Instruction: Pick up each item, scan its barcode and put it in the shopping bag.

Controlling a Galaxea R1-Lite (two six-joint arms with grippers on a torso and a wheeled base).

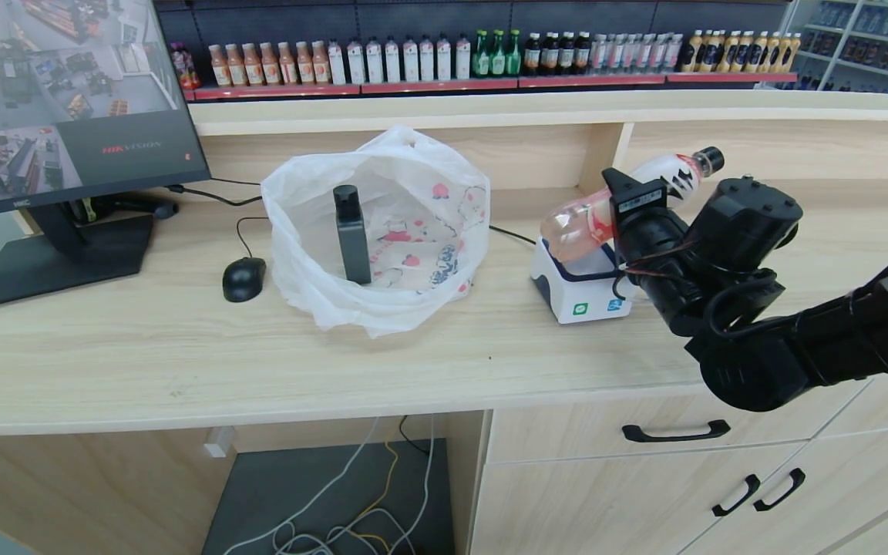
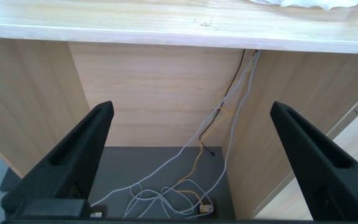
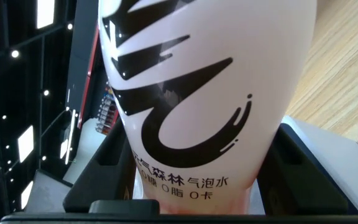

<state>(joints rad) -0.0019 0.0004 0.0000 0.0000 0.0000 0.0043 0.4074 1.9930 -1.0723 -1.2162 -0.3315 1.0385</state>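
Halfway by the look of it: one in the shopping bag [image 1: 290, 231], one over the scanner [image 1: 579, 297]!
On the worktop [image 1: 143, 347], left of the scanner, gaping open: that bag. Just above the scanner, clamped on the pink bottle [image 1: 575, 223]: the right gripper [image 1: 625, 193]. Down and left of the scanner, out in front of the worktop edge, spread wide on nothing: the left gripper [image 2: 191, 168]. Bottle tilted on a shallow diagonal, base low over the scanner's top, cap [image 1: 710, 159] high and off to the scanner's right. Inside the bag, upright: a dark bottle [image 1: 351, 235], reckoned item one finished. Left to do, at a guess: land the scan, swing left from the scanner, drop in the bag.
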